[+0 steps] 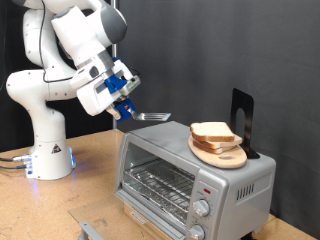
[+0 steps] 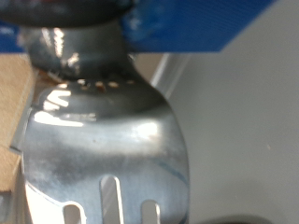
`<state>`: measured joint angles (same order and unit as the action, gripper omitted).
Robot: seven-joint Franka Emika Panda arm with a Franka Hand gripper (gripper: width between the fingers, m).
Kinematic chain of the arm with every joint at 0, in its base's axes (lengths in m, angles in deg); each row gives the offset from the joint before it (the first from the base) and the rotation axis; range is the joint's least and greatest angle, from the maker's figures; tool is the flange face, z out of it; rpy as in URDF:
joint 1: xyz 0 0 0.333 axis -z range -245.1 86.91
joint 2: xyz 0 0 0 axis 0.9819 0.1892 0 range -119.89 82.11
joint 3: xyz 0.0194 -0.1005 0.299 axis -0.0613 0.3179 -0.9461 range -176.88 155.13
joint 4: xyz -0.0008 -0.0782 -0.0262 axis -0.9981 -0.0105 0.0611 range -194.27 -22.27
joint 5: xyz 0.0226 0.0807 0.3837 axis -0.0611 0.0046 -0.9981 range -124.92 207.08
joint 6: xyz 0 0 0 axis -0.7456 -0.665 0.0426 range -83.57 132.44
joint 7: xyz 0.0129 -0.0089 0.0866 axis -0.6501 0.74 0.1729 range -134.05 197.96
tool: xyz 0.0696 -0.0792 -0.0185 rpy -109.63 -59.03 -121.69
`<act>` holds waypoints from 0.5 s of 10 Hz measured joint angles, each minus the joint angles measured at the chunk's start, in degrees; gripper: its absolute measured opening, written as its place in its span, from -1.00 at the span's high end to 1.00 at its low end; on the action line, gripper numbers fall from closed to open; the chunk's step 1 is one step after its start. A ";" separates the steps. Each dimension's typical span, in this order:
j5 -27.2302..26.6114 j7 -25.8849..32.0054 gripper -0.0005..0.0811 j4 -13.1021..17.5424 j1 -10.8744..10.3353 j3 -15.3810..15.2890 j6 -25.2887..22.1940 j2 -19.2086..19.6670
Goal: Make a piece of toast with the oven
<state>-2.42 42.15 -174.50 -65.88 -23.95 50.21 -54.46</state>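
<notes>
The silver-grey toaster oven stands at the exterior view's lower right, its glass door open, lowered in front of a wire rack. Two bread slices are stacked on a round wooden board on the oven's roof. My gripper, with blue fingers, is shut on the handle of a metal spatula. It holds the blade level just above the roof's left part, left of the bread and apart from it. The wrist view shows the shiny slotted spatula blade close up under a blue finger. No bread shows there.
A black upright stand is on the oven roof behind the board. Two round knobs are on the oven's front right. The arm's white base stands on the wooden table at the left, with a dark curtain behind.
</notes>
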 joint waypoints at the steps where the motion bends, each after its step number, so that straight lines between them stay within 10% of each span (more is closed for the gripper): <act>1: 0.24 0.10 0.05 -0.10 0.59 0.40 -0.17 0.00; 5: 2.37 -0.66 0.05 -0.15 1.01 0.67 -1.13 0.02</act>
<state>-0.05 41.49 -174.64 -64.87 -23.28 49.08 -54.45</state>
